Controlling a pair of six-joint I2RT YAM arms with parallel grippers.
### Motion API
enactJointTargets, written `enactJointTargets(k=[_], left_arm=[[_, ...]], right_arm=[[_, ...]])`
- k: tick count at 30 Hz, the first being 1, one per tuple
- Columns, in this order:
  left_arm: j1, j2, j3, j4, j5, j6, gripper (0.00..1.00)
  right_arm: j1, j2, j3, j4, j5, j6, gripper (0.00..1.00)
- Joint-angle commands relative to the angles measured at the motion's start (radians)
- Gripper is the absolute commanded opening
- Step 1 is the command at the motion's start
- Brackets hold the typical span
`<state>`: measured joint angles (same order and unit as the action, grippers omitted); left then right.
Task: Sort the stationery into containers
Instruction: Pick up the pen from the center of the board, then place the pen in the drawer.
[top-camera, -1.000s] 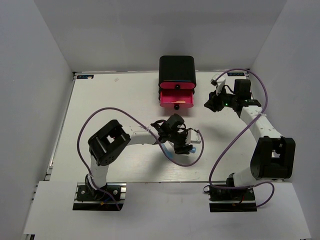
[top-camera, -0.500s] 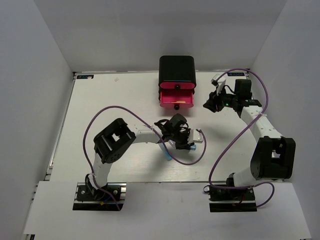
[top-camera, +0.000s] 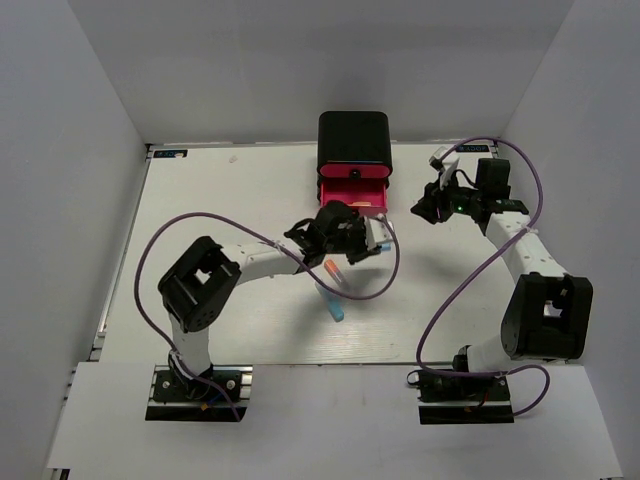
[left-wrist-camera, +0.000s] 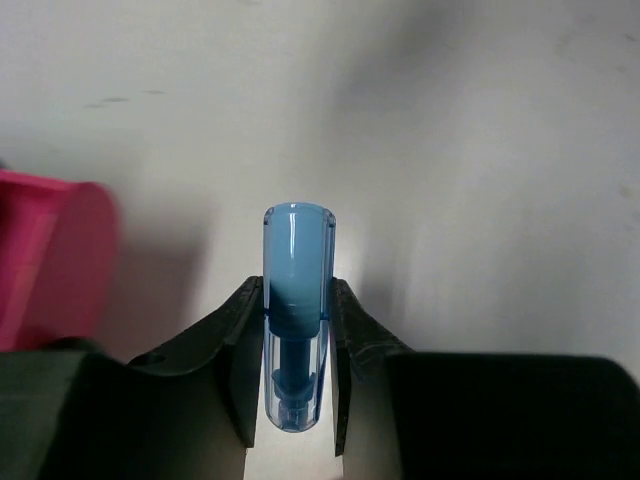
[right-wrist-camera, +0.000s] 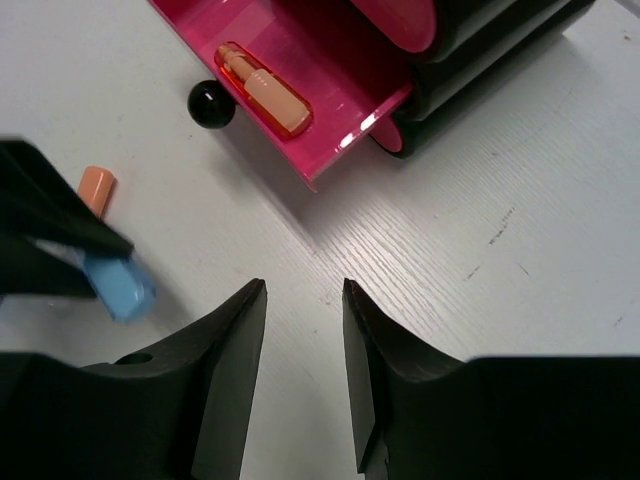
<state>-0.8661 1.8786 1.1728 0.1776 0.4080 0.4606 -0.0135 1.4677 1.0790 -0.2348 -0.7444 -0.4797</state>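
Pinching entry, left wrist view: left gripper (left-wrist-camera: 297, 300) closed on a blue marker (left-wrist-camera: 296, 250), cap end projecting beyond the fingers; pink drawer front (left-wrist-camera: 45, 265) at the picture's left, white table (left-wrist-camera: 480, 120) beneath.

Right wrist view: right gripper (right-wrist-camera: 302, 330) empty, fingers spread, hovering just beside the open drawer (right-wrist-camera: 340, 85). One orange marker (right-wrist-camera: 265, 90) lies inside; black knob (right-wrist-camera: 210, 103) on its front. Second orange marker (right-wrist-camera: 96, 188) loose on the table.

Top view: black case (top-camera: 353, 138) at the middle of the far edge. Light blue marker (top-camera: 336, 308) loose near the table's centre.

Step judged: delivering the held marker. Next calls for reaching over the drawer's front wall, then letting go.
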Motion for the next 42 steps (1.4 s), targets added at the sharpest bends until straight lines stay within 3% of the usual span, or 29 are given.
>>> enactJointTargets(k=[1, 16, 22, 25, 26, 29, 35, 39, 40, 41, 42], left_arm=[[0.061, -0.096, 0.016, 0.095, -0.077, -0.007, 0.15], [0.184, 0.099, 0.267, 0.169, -0.179, 0.033, 0.20], [0.203, 0.154, 0.314, 0.134, -0.179, 0.033, 0.23], [0.203, 0.154, 0.303, 0.143, -0.179, 0.033, 0.37], [0.203, 0.143, 0.303, 0.143, -0.189, 0.024, 0.49], [0.203, 0.133, 0.294, 0.164, -0.201, 0.013, 0.60], [0.203, 0.065, 0.294, 0.201, -0.201, -0.006, 0.64], [0.193, -0.037, 0.263, 0.223, -0.222, -0.072, 0.65], [0.193, -0.062, 0.245, 0.223, -0.235, -0.098, 0.65], [0.193, -0.087, 0.245, 0.211, -0.245, -0.135, 0.64], [0.193, -0.142, 0.213, 0.183, -0.245, -0.224, 0.55]], right_arm=[[-0.013, -0.035, -0.019, 0.026, -0.019, 0.010, 0.43], [-0.013, -0.037, -0.031, 0.006, -0.032, -0.028, 0.44], [-0.013, -0.040, -0.036, 0.005, -0.035, -0.039, 0.53], [-0.014, -0.037, -0.040, 0.003, -0.033, -0.043, 0.55], [-0.013, -0.037, -0.039, 0.005, -0.035, -0.045, 0.57], [-0.011, -0.033, -0.037, 0.003, -0.042, -0.045, 0.58], [-0.011, -0.030, -0.027, -0.004, -0.044, -0.062, 0.60], [-0.013, -0.041, -0.011, -0.005, -0.036, -0.089, 0.67], [-0.013, -0.059, -0.010, 0.018, -0.027, -0.092, 0.90], [-0.013, -0.067, -0.016, 0.067, 0.002, -0.092, 0.90], [-0.013, -0.076, -0.022, 0.122, 0.032, -0.088, 0.90]])
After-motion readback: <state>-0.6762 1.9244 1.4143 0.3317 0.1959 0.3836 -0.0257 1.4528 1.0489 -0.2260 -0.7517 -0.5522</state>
